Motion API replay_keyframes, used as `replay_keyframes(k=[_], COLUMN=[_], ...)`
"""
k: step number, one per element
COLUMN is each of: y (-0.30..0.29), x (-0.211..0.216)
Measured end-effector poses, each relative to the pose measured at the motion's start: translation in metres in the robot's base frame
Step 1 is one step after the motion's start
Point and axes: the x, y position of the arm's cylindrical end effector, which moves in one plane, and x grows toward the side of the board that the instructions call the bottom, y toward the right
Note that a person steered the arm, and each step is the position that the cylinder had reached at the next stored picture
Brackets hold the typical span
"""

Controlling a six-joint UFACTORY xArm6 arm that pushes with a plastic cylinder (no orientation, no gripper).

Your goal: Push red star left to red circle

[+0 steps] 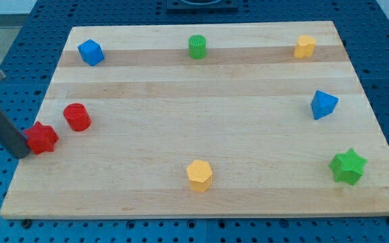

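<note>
Yellow block (199, 175) lies nearest. Red star (41, 138) sits at the worktop's (215, 121) left edge, just below-left of red circle (77, 117). My tip (23, 154), a plain rod end effector with nothing to open, touches the star's left side. Star seems light, rigid, slippery; push a flat flank.

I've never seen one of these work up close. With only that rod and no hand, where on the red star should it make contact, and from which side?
No gripping here, only pushing. My tip is at the red star's left edge. The red circle lies up and to the star's right in the view, so I would probably press the star's lower-left side, between two points where the rod seats without slipping off.
</note>
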Motion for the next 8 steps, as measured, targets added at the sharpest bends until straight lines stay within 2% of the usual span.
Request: replay_keyframes(k=[1,2,3,5,8], y=[0.021,0.029,0.029,0.055,0.069], x=[-0.049,-0.074,-0.075,-0.106,-0.106])
